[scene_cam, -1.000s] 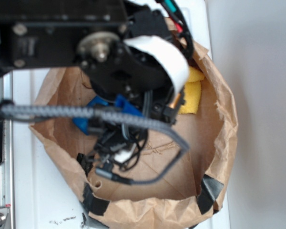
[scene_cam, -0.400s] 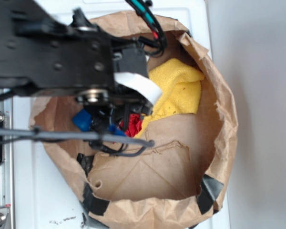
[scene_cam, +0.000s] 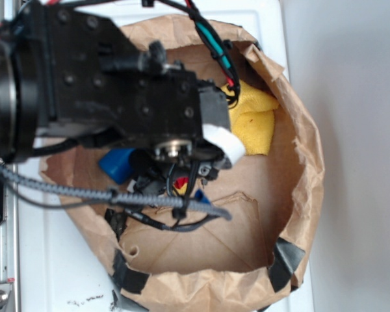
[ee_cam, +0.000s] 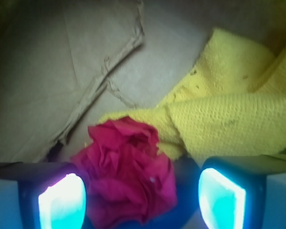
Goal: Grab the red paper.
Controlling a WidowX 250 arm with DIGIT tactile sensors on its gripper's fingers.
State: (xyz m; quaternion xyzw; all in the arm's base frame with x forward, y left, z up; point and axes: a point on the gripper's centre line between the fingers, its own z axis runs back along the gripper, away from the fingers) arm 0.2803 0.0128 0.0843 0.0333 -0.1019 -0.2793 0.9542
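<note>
The red paper (ee_cam: 126, 169) is a crumpled, rosette-like wad lying on the floor of the brown paper bag (ee_cam: 62, 71). It sits between my two fingers, closer to the left pad (ee_cam: 62, 202) than to the right pad (ee_cam: 221, 198). My gripper (ee_cam: 142, 200) is open around it, with a gap on the right side. In the exterior view the arm covers most of it; only a sliver of red paper (scene_cam: 181, 182) shows under the gripper (scene_cam: 182, 179).
A yellow cloth (ee_cam: 229, 109) lies just behind and right of the wad, also visible as the yellow cloth (scene_cam: 253, 120) at the bag's back. A blue object (scene_cam: 117, 162) lies left of the gripper. The bag's walls (scene_cam: 305, 182) ring the space closely.
The arm has swung and lowered inside the bag, and its wrist now hides most of the red wad and more of the yellow cloth than 0.4 s ago.
</note>
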